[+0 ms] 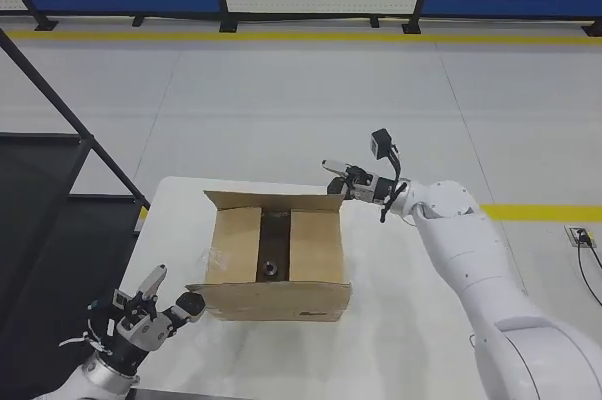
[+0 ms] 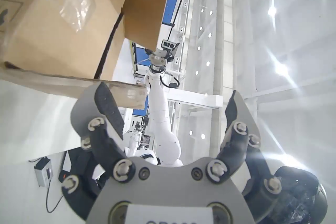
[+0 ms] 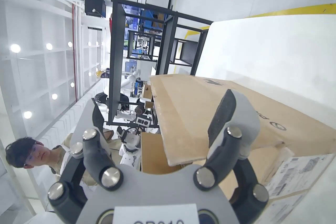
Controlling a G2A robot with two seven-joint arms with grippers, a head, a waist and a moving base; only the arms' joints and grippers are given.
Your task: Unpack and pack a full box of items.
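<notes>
On the surface [image 1: 401,330] sits the box [image 1: 316,245], a clear bag [image 1: 203,258] beside it, left jaws wide open and empty by its near corner, right jaws open just beyond the far flap [image 1: 281,201].

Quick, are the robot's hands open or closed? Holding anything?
Left gripper: open, empty.
Right gripper: open, at the box flap, not gripping it.
</notes>
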